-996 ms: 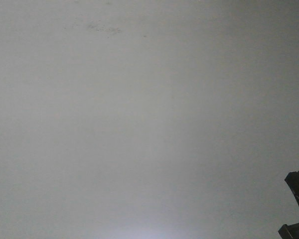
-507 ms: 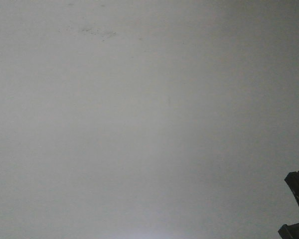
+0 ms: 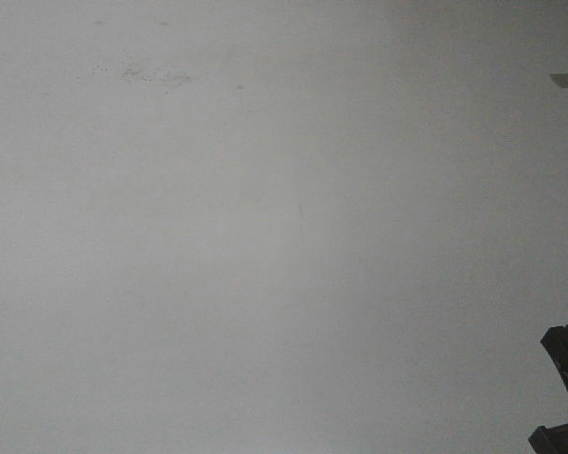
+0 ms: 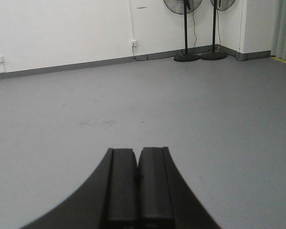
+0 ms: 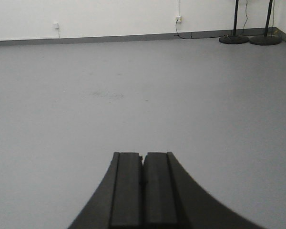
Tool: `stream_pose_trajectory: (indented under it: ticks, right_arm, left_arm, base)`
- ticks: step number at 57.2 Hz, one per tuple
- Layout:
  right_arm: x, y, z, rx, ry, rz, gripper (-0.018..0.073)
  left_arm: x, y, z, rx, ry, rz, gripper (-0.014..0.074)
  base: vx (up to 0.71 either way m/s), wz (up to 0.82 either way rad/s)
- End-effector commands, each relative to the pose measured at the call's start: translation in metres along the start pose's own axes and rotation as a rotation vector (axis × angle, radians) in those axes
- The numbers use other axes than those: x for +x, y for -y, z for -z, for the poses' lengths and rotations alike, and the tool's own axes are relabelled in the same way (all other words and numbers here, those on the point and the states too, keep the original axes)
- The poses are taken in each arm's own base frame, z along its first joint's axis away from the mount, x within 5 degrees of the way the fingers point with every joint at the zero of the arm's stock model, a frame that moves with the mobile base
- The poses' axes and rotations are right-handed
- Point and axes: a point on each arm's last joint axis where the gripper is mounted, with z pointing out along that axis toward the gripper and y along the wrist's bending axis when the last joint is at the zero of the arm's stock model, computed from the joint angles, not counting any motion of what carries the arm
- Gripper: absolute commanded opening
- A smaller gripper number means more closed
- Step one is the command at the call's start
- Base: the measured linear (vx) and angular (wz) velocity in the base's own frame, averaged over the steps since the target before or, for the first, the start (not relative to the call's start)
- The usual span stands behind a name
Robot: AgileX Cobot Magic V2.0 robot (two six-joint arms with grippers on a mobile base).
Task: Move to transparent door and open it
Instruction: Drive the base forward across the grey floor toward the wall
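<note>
Wrist views show grey floor [image 4: 190, 105], no door yet. Both the left gripper [image 4: 137, 191] and right gripper [image 5: 143, 191] are pressed together, holding nothing.

floor scuff [image 3: 144, 74] shifted left, dark marks [image 3: 565, 80] appeared

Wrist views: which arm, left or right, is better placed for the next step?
Neither yet: left gripper and right gripper are both shut over grey floor, and no door shows in any view, so driving probably comes first.

Two fans [image 4: 187, 57] stand side by side before the far wall [image 4: 62, 33].
</note>
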Motion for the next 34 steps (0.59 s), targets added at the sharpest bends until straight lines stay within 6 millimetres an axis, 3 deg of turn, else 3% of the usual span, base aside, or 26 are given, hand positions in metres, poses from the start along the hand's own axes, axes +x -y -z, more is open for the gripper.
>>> stream_pose_trajectory:
  ticks: [1, 34]
  right_arm:
    - [-0.0075, -0.0005, 0.0012, -0.006, 0.098, 0.004, -0.0006]
    - [-0.0075, -0.0005, 0.0012, -0.006, 0.098, 0.004, -0.0006]
  left_arm:
    - [-0.0055, 0.0002, 0.0009, 0.0, 0.093, 0.005, -0.0006]
    - [-0.0055, 0.0002, 0.0009, 0.0, 0.093, 0.005, -0.0006]
  base:
    - [0.22, -0.01]
    - [0.29, 0.14]
